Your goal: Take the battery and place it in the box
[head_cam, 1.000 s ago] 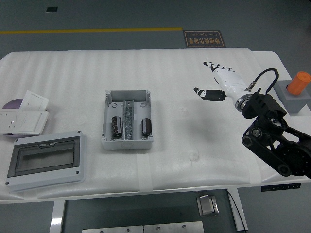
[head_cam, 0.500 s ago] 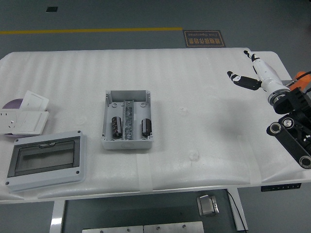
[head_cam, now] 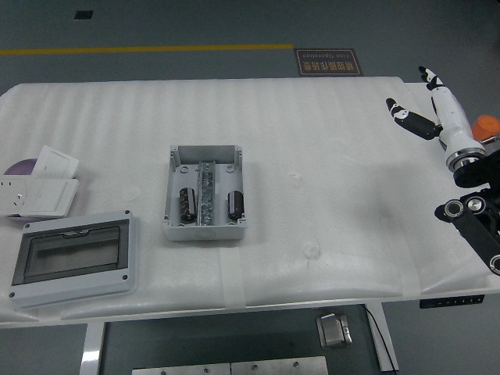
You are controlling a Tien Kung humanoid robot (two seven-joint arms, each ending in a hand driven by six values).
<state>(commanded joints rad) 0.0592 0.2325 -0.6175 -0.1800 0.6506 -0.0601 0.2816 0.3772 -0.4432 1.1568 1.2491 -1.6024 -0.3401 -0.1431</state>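
Currently, from the head view, I see the white bench (head_cam: pixel 312 141) covered with ribbed foam sheeting. The box (head_cam: pixel 205 192), an open grey enclosure, sits left of centre on the bench. A metal rail runs near to far down its middle. One black battery (head_cam: pixel 187 202) lies in the compartment left of the rail, and a second battery (head_cam: pixel 235 204) lies in the compartment right of the rail. Both rest toward the near wall of the box.

The right hand (head_cam: pixel 437 113) is at the far right edge of the bench, well apart from the box. Its white fingers (head_cam: pixel 435 82) are extended and apart, with the dark thumb spread toward the left; they hold nothing. The black arm links run from the wrist down the right edge of the picture. An orange object (head_cam: pixel 487 125) shows just behind the wrist at the right edge; I cannot tell what it is.

At the near left corner of the bench lies a grey enclosure cover (head_cam: pixel 73 258) with a dark transparent window. Just beyond it, at the left edge, lie white socket plates (head_cam: pixel 41 187), overlapping one another, with a purple disc (head_cam: pixel 19 166) partly under them.

The left arm is outside this view.
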